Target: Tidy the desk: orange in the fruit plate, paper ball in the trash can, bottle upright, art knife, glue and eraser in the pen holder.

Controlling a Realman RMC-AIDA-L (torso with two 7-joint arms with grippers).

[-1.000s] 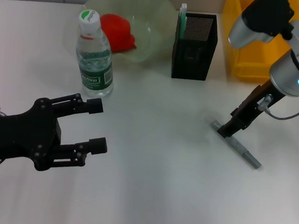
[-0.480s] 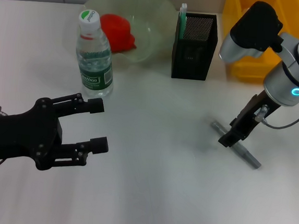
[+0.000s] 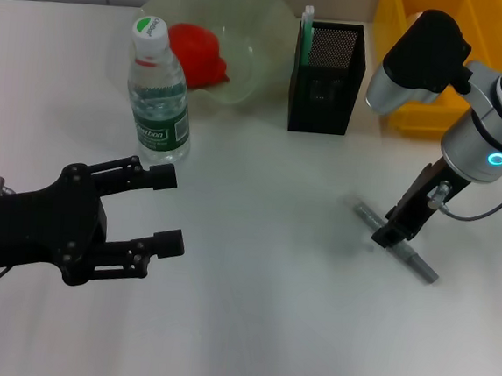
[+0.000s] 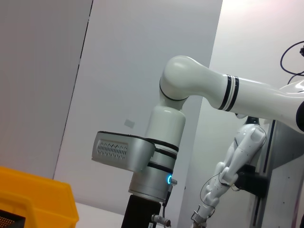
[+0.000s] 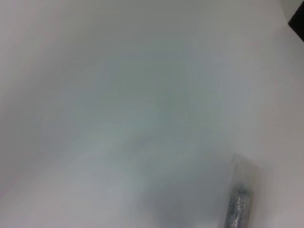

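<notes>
On the desk's right side, the right gripper (image 3: 388,237) sits down over the grey art knife (image 3: 397,243), jaws hidden, so I cannot tell their grip. Risk: the thin knife pivots or slides away if caught off-centre. Left gripper (image 3: 163,210) hovers spread.

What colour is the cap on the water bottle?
Green with white, on the upright bottle beside the fruit plate; the cap shows best in the head view.

I see bright, even light on the counter (image 3: 247,328). Soft shadow beneath my right end effector (image 3: 387,237). Its wrist view is blurred.
</notes>
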